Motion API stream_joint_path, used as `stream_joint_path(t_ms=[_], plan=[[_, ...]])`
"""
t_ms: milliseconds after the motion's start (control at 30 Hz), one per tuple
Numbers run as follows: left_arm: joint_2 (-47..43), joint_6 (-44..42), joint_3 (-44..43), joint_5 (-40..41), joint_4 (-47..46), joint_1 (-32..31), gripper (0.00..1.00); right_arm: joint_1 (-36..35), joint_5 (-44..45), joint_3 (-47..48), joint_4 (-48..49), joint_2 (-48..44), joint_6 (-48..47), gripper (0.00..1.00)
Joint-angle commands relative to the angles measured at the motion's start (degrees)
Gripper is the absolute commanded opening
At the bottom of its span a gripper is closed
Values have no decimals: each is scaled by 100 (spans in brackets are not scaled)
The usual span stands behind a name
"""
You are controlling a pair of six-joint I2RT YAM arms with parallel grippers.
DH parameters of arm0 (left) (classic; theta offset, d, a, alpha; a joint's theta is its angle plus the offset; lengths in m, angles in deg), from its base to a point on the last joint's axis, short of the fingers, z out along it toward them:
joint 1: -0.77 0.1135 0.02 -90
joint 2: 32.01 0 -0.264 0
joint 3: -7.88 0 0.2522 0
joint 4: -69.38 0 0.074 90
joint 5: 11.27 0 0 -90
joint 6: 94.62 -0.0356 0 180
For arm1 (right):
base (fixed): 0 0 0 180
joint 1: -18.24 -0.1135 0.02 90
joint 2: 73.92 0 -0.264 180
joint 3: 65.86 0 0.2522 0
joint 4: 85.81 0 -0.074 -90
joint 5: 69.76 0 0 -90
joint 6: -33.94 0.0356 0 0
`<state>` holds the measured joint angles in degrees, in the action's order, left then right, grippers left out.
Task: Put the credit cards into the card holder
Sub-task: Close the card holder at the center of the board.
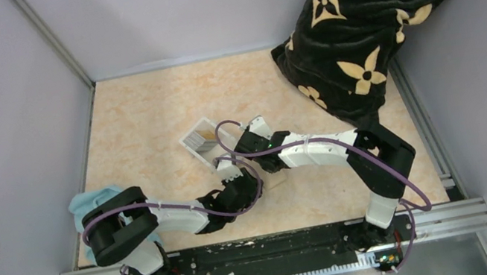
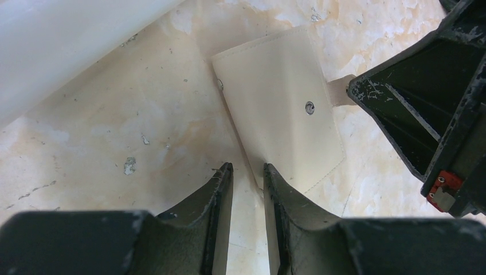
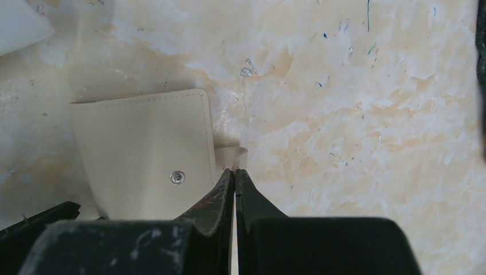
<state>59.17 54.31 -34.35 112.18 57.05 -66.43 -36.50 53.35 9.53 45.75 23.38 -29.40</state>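
The card holder (image 2: 275, 97) is a beige wallet lying flat and closed on the table, snap stud up. It also shows in the right wrist view (image 3: 143, 149). In the top view the grippers mostly cover it (image 1: 277, 179). My right gripper (image 3: 235, 172) is shut on its snap tab (image 3: 229, 156); from the left wrist it is the black body at the right (image 2: 424, 109). My left gripper (image 2: 248, 169) is slightly open, its fingertips at the wallet's near corner, with bare table in the gap. The credit cards (image 1: 206, 138) lie in the clear tray (image 1: 190, 141).
A black cushion with tan flowers (image 1: 370, 17) leans in the far right corner. A light blue cloth (image 1: 90, 204) lies by the left arm's base. The tray's white wall fills the upper left of the left wrist view (image 2: 57, 40).
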Motion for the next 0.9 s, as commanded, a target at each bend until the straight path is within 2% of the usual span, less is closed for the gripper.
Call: stream_joint_path(t_ms=[0, 267, 867], plan=[[176, -83, -59, -11, 152, -3, 34, -44, -33, 120, 60, -60, 3, 0], [285, -126, -175, -38, 166, -3, 34, -45, -428, 154, 203, -118, -73, 0], [347, -179, -256, -67, 163, -2, 34, -61, -525, 348, 233, 22, -147, 0]])
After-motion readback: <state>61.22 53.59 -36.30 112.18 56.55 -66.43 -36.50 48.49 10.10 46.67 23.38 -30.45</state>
